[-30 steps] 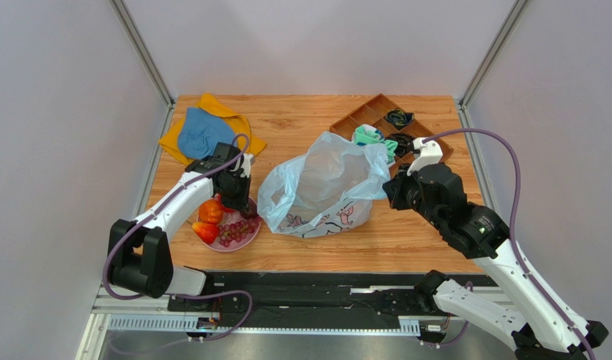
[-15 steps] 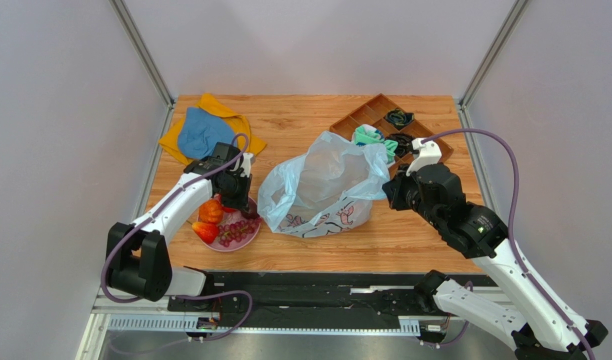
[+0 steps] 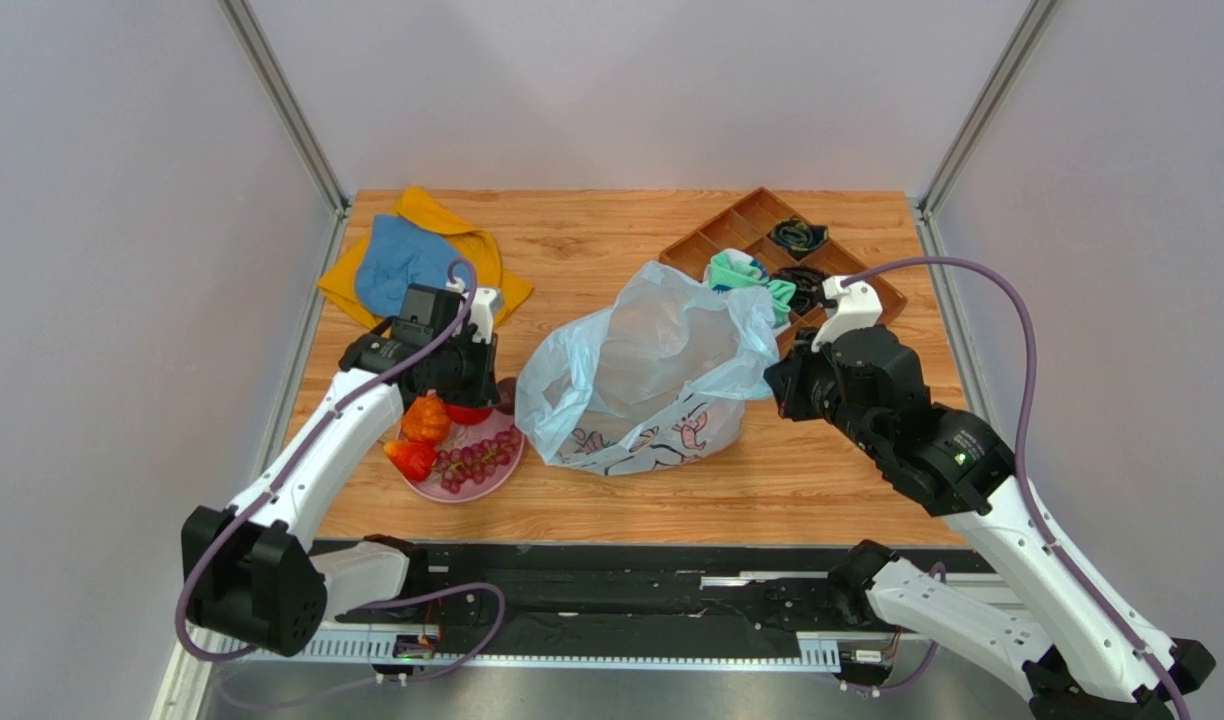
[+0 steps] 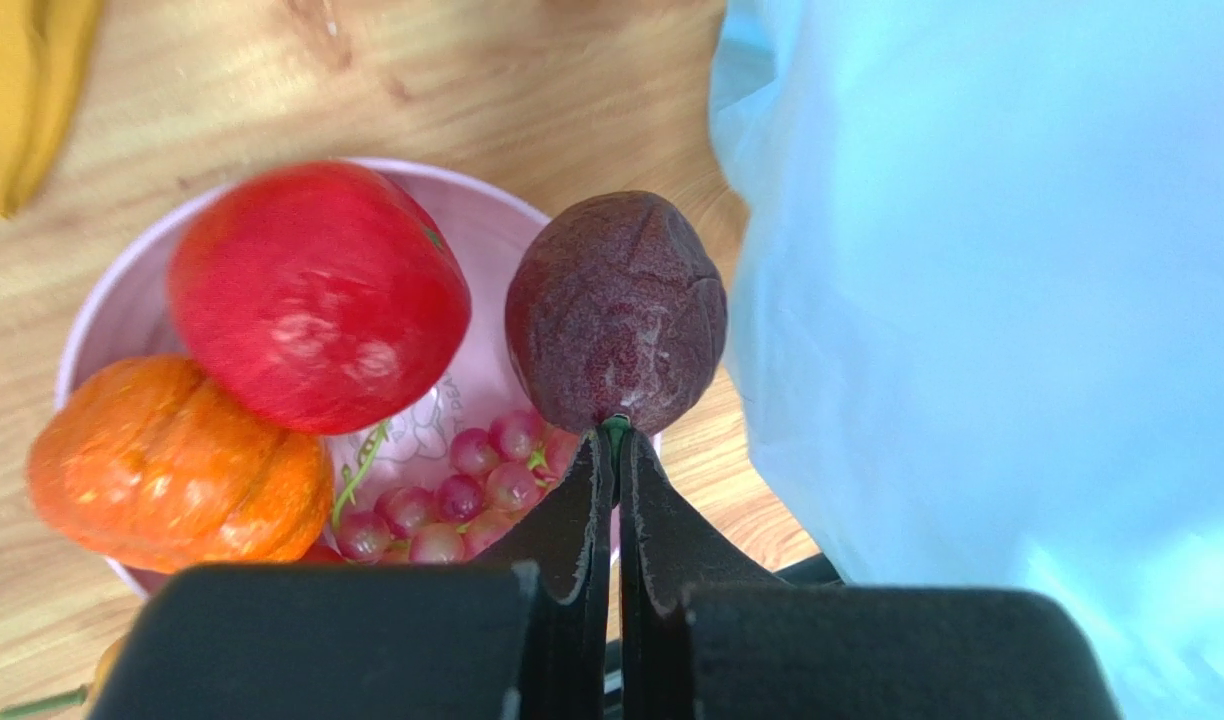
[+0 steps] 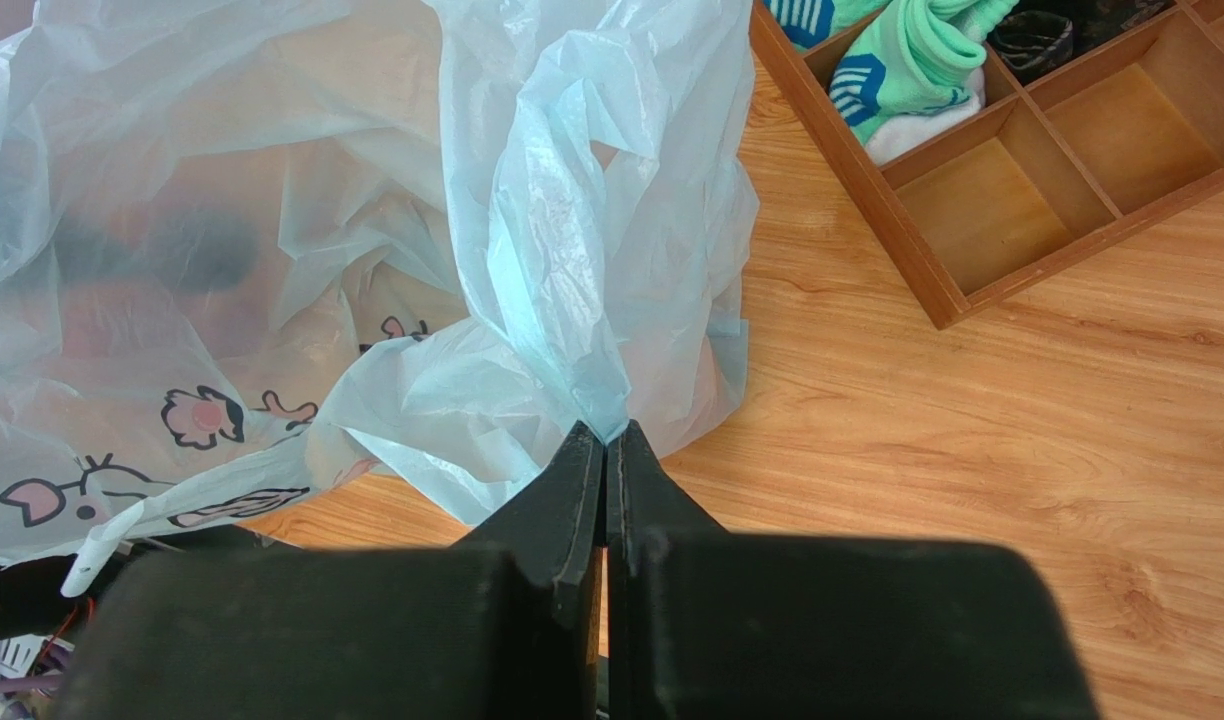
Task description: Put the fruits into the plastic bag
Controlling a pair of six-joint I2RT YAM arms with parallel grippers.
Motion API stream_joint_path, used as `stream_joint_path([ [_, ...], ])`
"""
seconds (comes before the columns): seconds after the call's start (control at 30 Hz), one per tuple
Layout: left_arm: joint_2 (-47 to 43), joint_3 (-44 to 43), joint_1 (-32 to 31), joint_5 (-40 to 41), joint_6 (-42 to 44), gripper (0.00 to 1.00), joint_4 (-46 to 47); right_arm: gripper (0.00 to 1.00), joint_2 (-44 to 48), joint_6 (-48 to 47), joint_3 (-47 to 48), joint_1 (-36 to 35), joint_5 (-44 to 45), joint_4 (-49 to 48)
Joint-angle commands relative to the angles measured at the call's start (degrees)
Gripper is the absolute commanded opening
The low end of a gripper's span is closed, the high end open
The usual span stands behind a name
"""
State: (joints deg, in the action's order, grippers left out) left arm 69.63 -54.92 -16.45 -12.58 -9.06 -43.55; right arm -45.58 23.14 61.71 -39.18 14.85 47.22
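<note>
- Two sets of jaws, both clenched, each with something in its grip
- My left gripper [image 4: 615, 438] pinches the short green stem of the dark purple plum [image 4: 615, 308]; the fingers meet just under the fruit
- On the left wrist view the plum sits over the rim of the pink plate [image 4: 491, 222], just beside the plastic bag [image 4: 994, 300] — I cannot tell whether it touches the plate
- On the plate I see a red apple [image 4: 321, 297], a small pumpkin [image 4: 175, 468] touching it, and the grapes [image 4: 450, 503] between those two and the plum
- My right gripper [image 5: 605, 435] is nipped tight on a gathered fold of the bag's edge, on the side towards the wooden tray [image 5: 1009, 225]
- From overhead the bag stands open mid-table between plate and tray, cartoon print towards the arms
- One tray compartment holds green socks [image 5: 911, 68]; a blue cloth [image 3: 400, 263] on a yellow cloth [image 3: 430, 207] lies at the table's far left
</note>
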Motion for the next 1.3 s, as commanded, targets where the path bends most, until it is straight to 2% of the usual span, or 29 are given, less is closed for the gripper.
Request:
stream_joint_path([
  [0.0,-6.16,-0.72,-0.25,-0.96,1.59,0.00,4.26,0.00,0.14,0.42,0.51,0.07,0.00,-1.61],
  [0.37,-18.10,1.39,-0.25,4.58,1.15,0.00,8.39,0.00,0.23,0.68,0.69,-0.02,-0.09,-1.17],
  [0.57,-29.69,4.64,-0.25,-1.12,2.47,0.00,15.32,0.00,0.41,0.68,0.34,-0.02,0.09,-0.90],
  [0.67,-33.67,6.58,-0.25,-7.43,0.10,0.00,19.11,0.00,0.32,0.60,0.60,-0.02,0.27,-0.47],
  [0.93,-34.03,-4.40,-1.04,-12.63,-9.37,0.00,21.82,0.00,0.32,0.07,1.48,-0.02,0.88,0.68],
  [0.97,-32.90,-5.54,-2.17,-15.26,-10.62,0.00,22.71,0.00,0.32,0.15,1.31,-0.02,0.79,0.50],
  [1.03,-30.44,-8.88,-5.24,-14.06,-12.20,0.00,22.90,0.00,0.32,0.42,1.04,-0.02,0.88,0.24],
  [1.13,-27.37,-11.88,-15.60,-6.95,-10.20,0.00,22.11,0.00,0.14,0.51,0.69,-0.02,0.62,-0.02],
  [1.23,-23.24,-13.63,-30.60,1.39,-7.03,0.00,21.05,0.00,-0.12,0.42,0.78,-0.02,0.62,0.50],
  [1.27,-21.83,-14.68,-33.36,5.94,-5.98,0.00,20.53,0.00,-0.03,0.33,0.86,-0.02,0.70,0.59],
])
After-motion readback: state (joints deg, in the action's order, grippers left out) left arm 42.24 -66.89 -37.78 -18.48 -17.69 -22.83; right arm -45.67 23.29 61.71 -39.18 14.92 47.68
